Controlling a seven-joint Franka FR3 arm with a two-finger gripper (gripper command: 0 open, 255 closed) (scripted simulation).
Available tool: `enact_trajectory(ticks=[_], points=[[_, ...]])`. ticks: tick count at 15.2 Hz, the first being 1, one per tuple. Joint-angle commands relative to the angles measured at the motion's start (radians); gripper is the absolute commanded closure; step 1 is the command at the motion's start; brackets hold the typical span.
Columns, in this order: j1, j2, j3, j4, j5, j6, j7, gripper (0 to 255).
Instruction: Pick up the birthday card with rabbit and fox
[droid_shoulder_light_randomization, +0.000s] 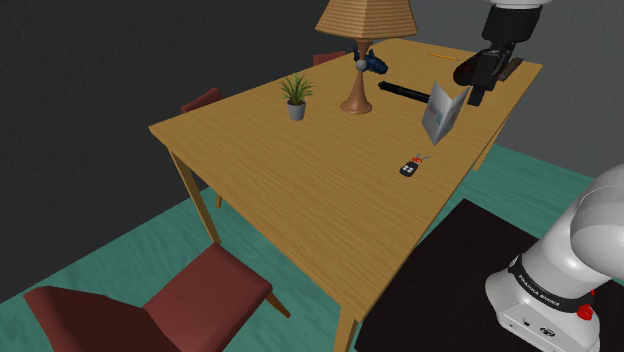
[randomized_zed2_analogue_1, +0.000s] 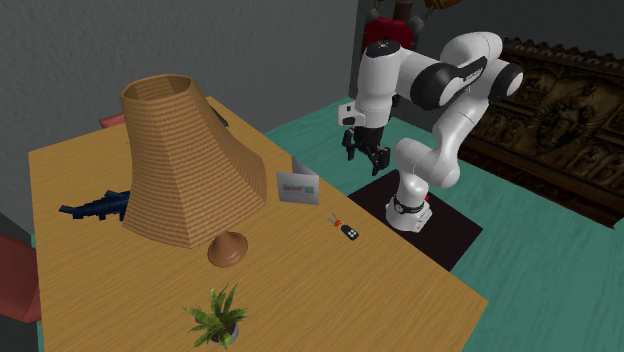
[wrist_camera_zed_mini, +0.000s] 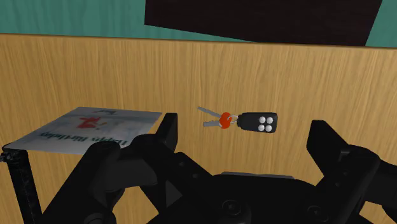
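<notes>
The birthday card (droid_shoulder_light_randomization: 440, 112) stands folded on the wooden table (droid_shoulder_light_randomization: 300, 190), pale with blue lettering and a small red figure on its face (wrist_camera_zed_mini: 89, 130). In the second exterior view the card (randomized_zed2_analogue_1: 298, 187) sits just right of the lamp's shade. My black gripper (droid_shoulder_light_randomization: 477, 92) hangs in the air above and slightly beyond the card, toward the table's edge. It is open, with nothing between its fingers (wrist_camera_zed_mini: 167, 130). The card lies off to the side of one finger, not between them. From across the table the gripper (randomized_zed2_analogue_1: 365, 156) hovers over the table's far edge.
A black key fob with an orange tag (droid_shoulder_light_randomization: 410, 168) (wrist_camera_zed_mini: 257, 122) lies near the card. A large wicker-shade lamp (randomized_zed2_analogue_1: 190, 160), a small potted plant (droid_shoulder_light_randomization: 296, 97), a blue object (droid_shoulder_light_randomization: 375, 62) and a black rod-like item (droid_shoulder_light_randomization: 405, 92) share the table. Red chairs (droid_shoulder_light_randomization: 200, 295) stand around it.
</notes>
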Motion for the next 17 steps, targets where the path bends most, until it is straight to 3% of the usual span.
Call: enact_trajectory(ticks=[1, 7, 13, 17], points=[[0.0, 0.0, 0.0, 0.0, 0.0, 0.0, 0.0, 0], [-0.01, 0.162, -0.139, 0.042, -0.027, 0.129, -0.143, 0], [-0.003, 0.366, -0.27, 0.136, -0.001, 0.236, -0.299, 0], [-0.003, 0.398, -0.29, 0.114, 0.006, 0.288, -0.322, 0]])
